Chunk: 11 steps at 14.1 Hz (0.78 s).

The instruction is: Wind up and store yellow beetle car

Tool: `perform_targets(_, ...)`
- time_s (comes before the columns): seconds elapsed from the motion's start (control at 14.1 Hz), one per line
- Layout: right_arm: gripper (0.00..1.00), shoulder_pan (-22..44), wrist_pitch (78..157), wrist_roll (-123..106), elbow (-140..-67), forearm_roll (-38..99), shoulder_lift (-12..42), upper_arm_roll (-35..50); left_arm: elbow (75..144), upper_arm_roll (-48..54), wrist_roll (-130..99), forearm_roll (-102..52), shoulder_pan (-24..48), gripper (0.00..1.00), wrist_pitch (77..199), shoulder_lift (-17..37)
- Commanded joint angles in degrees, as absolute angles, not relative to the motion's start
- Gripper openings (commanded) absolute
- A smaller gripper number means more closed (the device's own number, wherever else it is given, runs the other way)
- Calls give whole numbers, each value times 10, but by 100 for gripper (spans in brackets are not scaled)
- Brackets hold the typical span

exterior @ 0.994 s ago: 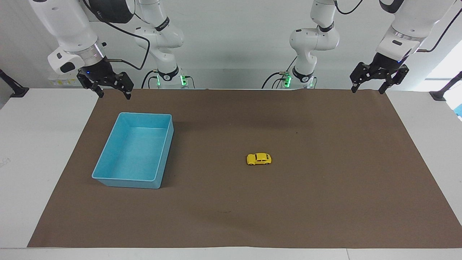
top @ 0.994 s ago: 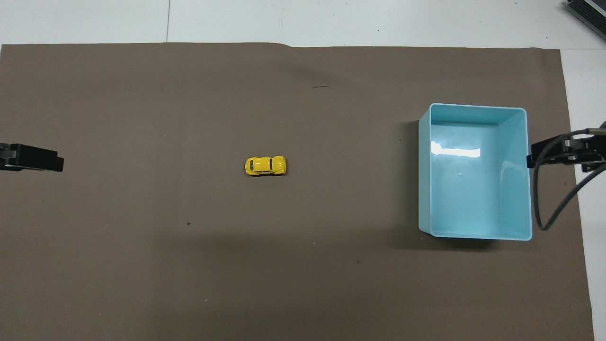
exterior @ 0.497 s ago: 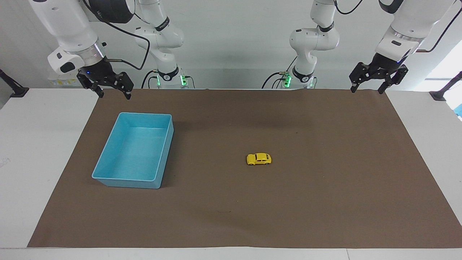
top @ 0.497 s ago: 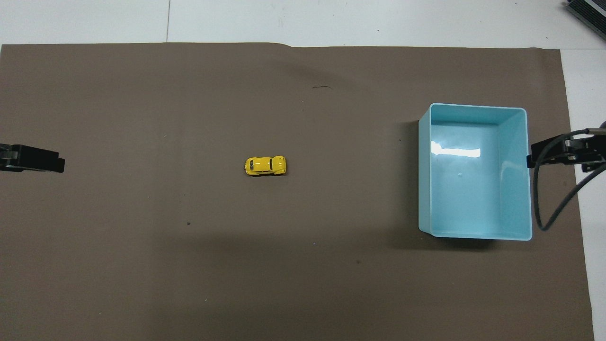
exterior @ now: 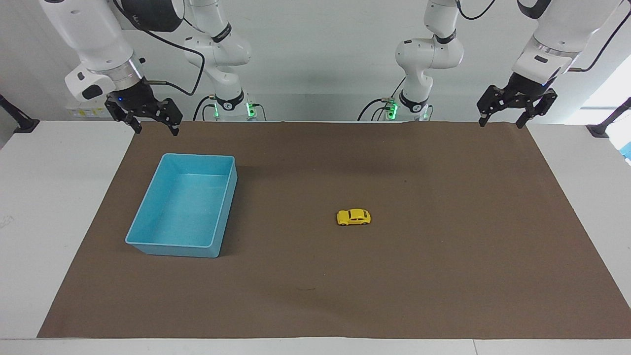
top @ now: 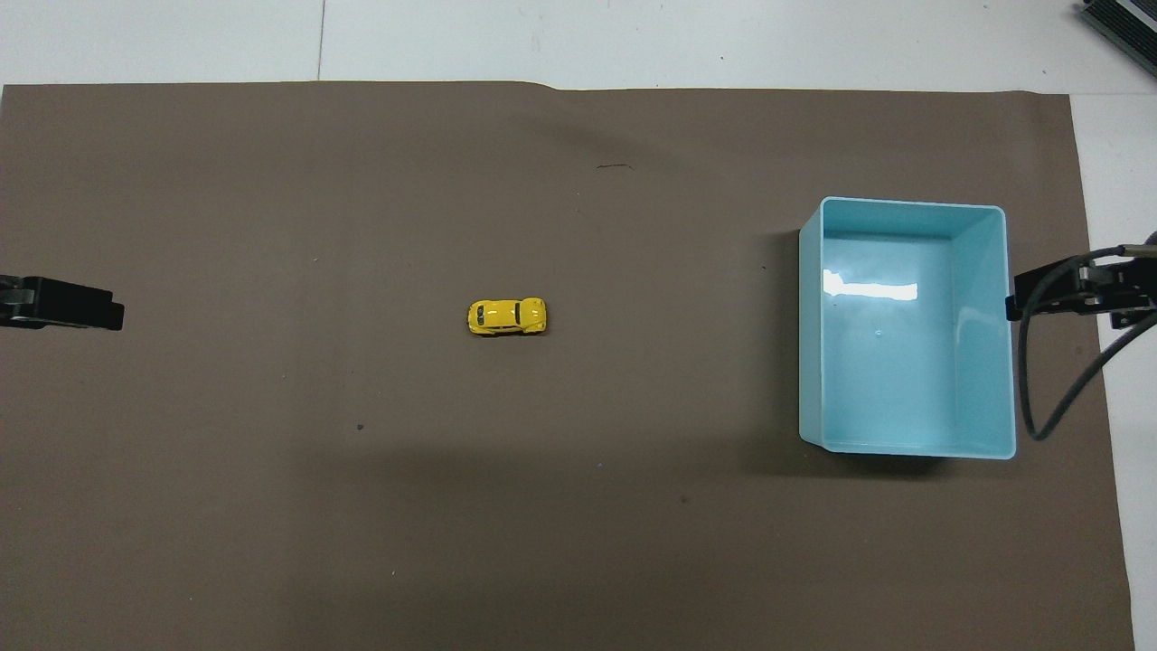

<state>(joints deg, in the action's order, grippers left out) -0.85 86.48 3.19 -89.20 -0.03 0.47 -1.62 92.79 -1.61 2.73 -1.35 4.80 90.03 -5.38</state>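
Mid-worktop: yellow beetle car (exterior: pixel 354 217), on its wheels, on brown mat (exterior: pixel 443 276)
Right arm's end: blue bin (exterior: pixel 148 243), empty
Left gripper (exterior: pixel 503 122): over mat edge, fingers released
Right gripper (exterior: pixel 155 129): over mat edge by bin, fingers released

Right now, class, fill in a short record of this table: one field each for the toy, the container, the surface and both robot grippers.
toy: small bright yellow beetle-shaped toy car, on its wheels on the mat, apart from the bin, nothing touching it
container: light blue rectangular plastic bin, empty, toward the right arm's end
surface: brown paper mat over a white table
left gripper: open, empty, raised over the mat's edge, waiting
right gripper: open, empty, raised near the bin, waiting
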Motion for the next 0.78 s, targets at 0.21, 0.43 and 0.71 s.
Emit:
perform_targets(0.21, 100, -10, 860, 23, -896, 11, -3, -18, 928, -14, 29, -21, 44, 100, 892, -56)
perform_targets(0.43, 100, -10, 860, 23, -896, 11, -3, -18, 925, -2, 27, -23, 54, 100, 868, -57)
perform_targets(0.71, 100, -9, 860, 23, -896, 11, -3, -18, 927, -1, 27, -25, 54, 100, 861, -57)
